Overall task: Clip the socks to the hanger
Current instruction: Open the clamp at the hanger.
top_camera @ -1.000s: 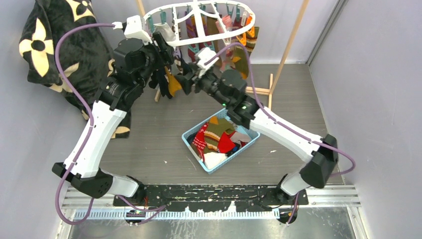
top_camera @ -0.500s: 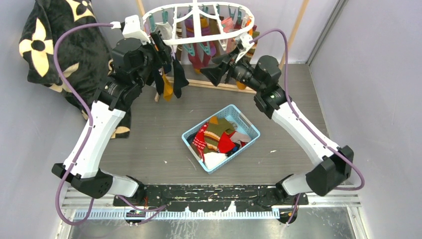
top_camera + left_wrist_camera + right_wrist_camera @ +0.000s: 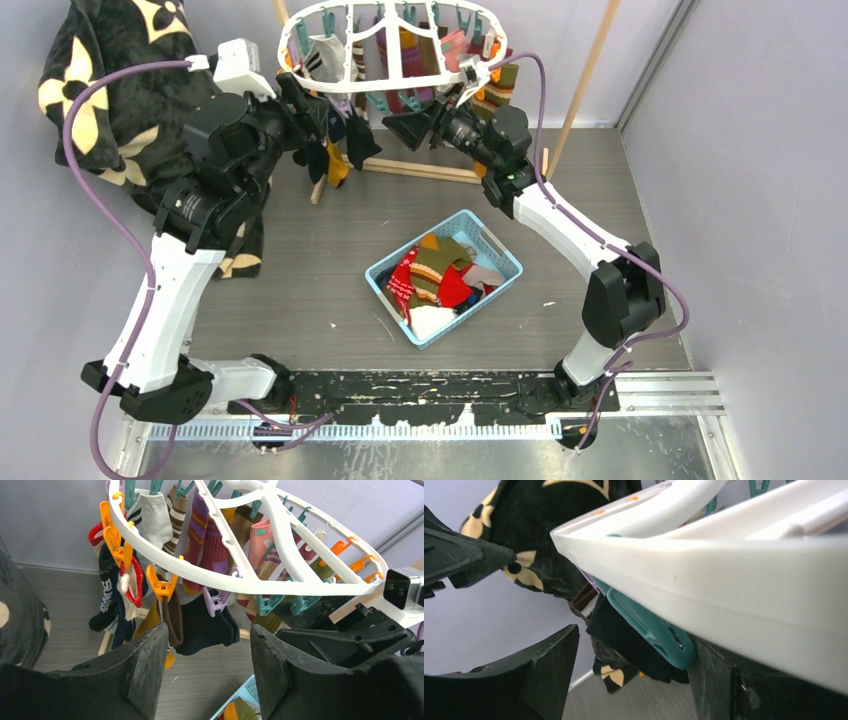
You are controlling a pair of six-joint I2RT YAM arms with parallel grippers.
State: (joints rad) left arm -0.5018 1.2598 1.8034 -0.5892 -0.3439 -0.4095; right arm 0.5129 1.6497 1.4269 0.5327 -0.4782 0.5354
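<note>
though unreadable, lettering (image 3: 107,591) on black sock (image 3: 101,621)

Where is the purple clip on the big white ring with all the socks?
Find the white oval hanger hung with socks. On its near rim, in the left wrist view, the lilac clip dangles between an orange clip and a teal clip. It is the only pale purple one along that rim.
</note>
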